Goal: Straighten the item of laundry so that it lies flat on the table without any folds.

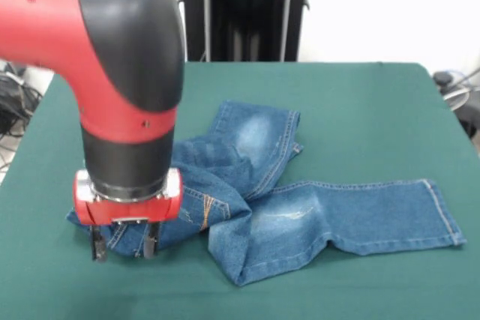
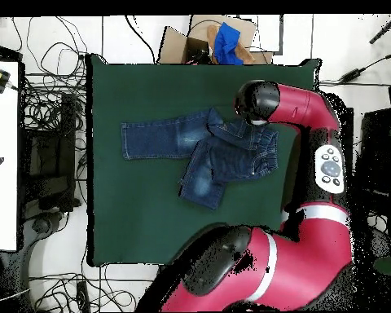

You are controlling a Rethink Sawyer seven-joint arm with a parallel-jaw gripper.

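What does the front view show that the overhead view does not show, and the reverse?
Only the front view shows the gripper: its two fingertips are above the jeans' bunched end, a gap between them, and orange stitching is visible beside them. One leg lies straight toward the picture's right; the other is folded over.

Only the overhead view shows the whole arm bending over the table, a cardboard box holding something blue beyond the table's edge, and cables on the floor. The arm hides the gripper there.

Both show the crumpled jeans on the green table.
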